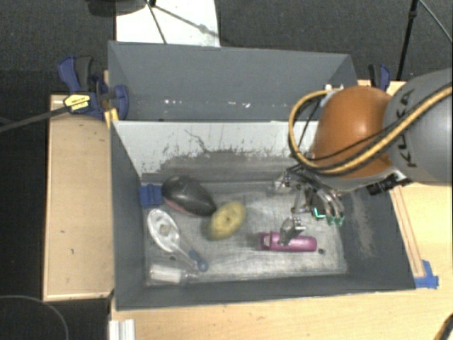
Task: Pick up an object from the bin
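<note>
Magenta tube (296, 244) by bin (233, 292) front, tool (291, 228) over its middle (spread unclear)

Black mouse (187, 195), yellow lump (226, 220), clear utensil (164, 231).

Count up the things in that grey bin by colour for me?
Dark grey: 1, rounded lump
Yellow: 1, knobbly ball
Magenta: 1, marker-like stick under the pincer
Clear: 2, scoop-like piece and small tube
Blue: 1, small piece at the left wall
Total: 6
</note>
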Robot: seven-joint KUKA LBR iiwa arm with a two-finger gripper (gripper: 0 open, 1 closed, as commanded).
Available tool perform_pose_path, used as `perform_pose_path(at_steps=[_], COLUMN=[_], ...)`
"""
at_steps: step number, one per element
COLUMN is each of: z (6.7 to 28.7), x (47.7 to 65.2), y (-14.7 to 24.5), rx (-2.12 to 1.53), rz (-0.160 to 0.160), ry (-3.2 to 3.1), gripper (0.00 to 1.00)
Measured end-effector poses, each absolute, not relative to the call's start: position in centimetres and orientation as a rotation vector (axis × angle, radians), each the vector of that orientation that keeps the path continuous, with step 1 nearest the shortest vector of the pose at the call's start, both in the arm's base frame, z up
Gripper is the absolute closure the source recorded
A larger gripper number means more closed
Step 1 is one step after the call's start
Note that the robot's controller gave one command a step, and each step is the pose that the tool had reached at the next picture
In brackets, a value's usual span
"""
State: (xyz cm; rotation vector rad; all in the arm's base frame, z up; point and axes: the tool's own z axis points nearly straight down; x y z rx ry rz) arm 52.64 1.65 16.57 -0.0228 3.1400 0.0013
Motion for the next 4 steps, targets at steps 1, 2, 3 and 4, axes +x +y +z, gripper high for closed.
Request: perform_pose_path(at_steps=[1, 2, 3, 4], z=[7.1, 11.4, 7.2, 7.5], x=[48.8, 50.7, 51.3, 51.5], y=[-0.9, 0.3, -2.8, -2.9], rx=[0.170, -0.311, -0.534, -0.529], rz=[0.003, 0.001, 0.001, -0.001], ry=[3.129, 3.120, 3.087, 3.083], gripper=[0.00, 0.00, 0.00, 1.00])
